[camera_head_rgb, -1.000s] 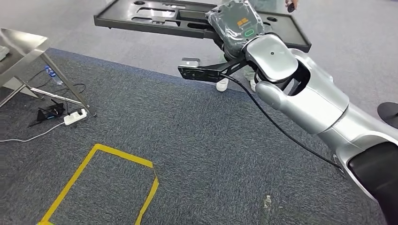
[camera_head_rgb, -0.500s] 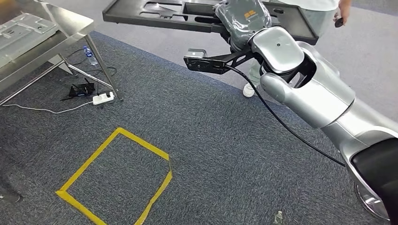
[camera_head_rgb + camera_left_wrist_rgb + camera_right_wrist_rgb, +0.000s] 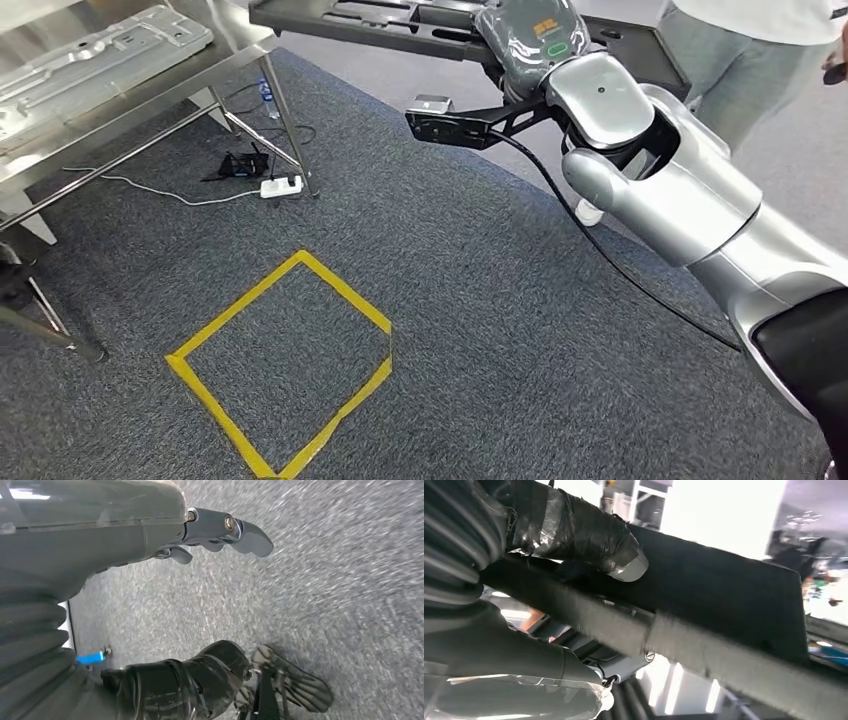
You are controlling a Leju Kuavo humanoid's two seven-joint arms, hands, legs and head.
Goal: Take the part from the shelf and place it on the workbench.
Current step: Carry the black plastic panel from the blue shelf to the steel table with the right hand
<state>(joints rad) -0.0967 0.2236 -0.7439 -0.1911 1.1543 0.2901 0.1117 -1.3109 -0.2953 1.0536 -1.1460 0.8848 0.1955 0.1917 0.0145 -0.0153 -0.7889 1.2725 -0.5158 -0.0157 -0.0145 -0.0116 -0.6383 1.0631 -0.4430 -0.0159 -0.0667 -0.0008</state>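
Carrying step: the right hand [image 3: 530,45] grips the part [image 3: 400,25]; the left hand [image 3: 220,530], seemingly empty, hangs. Next, set it on the worktop [image 3: 120,75].

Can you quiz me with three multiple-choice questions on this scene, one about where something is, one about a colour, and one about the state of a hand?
1. Where does the white power strip lie?
A. On the workbench top
B. On the carpet by a leg of the workbench
C. Inside the tape square

2. What colour is the tape square on the carpet?
A. Yellow
B. Red
C. Blue

3. What is the right hand doing?
A. Hanging with nothing in it
B. Resting on the workbench
C. Holding the flat black part

Answers:
1. B, the strip sits on the carpet beside a metal leg of the workbench.
2. A, the tape outline is plainly yellow.
3. C, the head view shows the hand on the edge of the black part, and the right wrist view shows its thumb across that edge.
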